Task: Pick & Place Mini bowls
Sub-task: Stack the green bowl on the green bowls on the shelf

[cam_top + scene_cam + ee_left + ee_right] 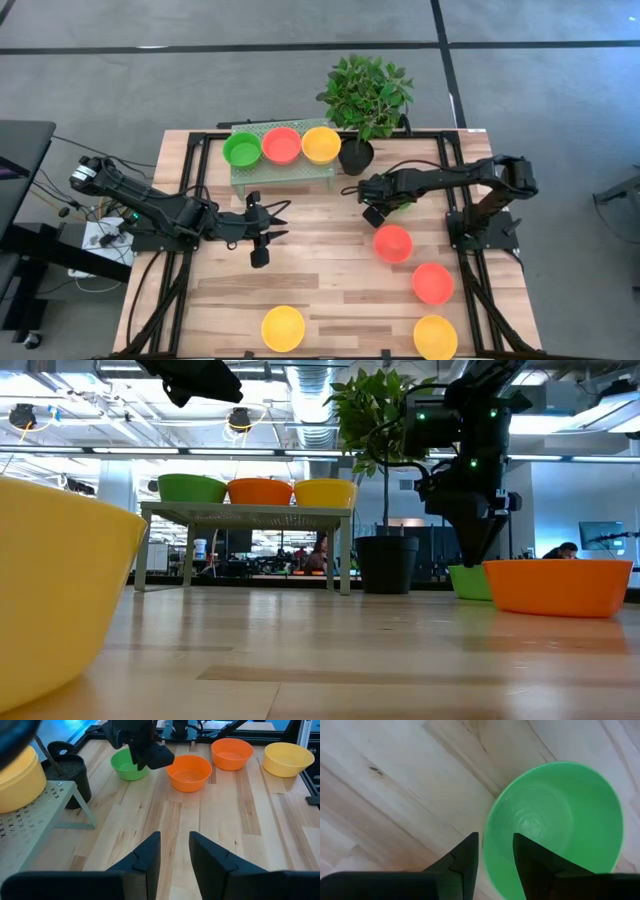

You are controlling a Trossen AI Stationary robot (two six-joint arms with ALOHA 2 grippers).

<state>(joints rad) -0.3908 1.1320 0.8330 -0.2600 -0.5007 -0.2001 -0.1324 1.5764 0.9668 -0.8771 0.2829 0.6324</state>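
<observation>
A green mini bowl (555,820) stands on the wooden table beside the black plant pot (355,155). My right gripper (495,852) points down over the bowl's rim and is open, one finger above the inside and one outside. In the left wrist view that gripper (150,755) hides part of the green bowl (129,765). On a low rack (280,172) at the far side sit a green bowl (241,150), a red bowl (281,146) and a yellow bowl (320,145). My left gripper (268,228) hangs open above the table's middle, holding nothing. My right gripper comes at the green bowl from above, its fingers (530,862) on either side of the rim (487,845). Whether they touch the rim I cannot tell.
Two red-orange bowls (393,243) (432,283) and a yellow one (435,336) stand along the table's right side. Another yellow bowl (283,327) sits at the near edge. Bare wood lies between the two arms.
</observation>
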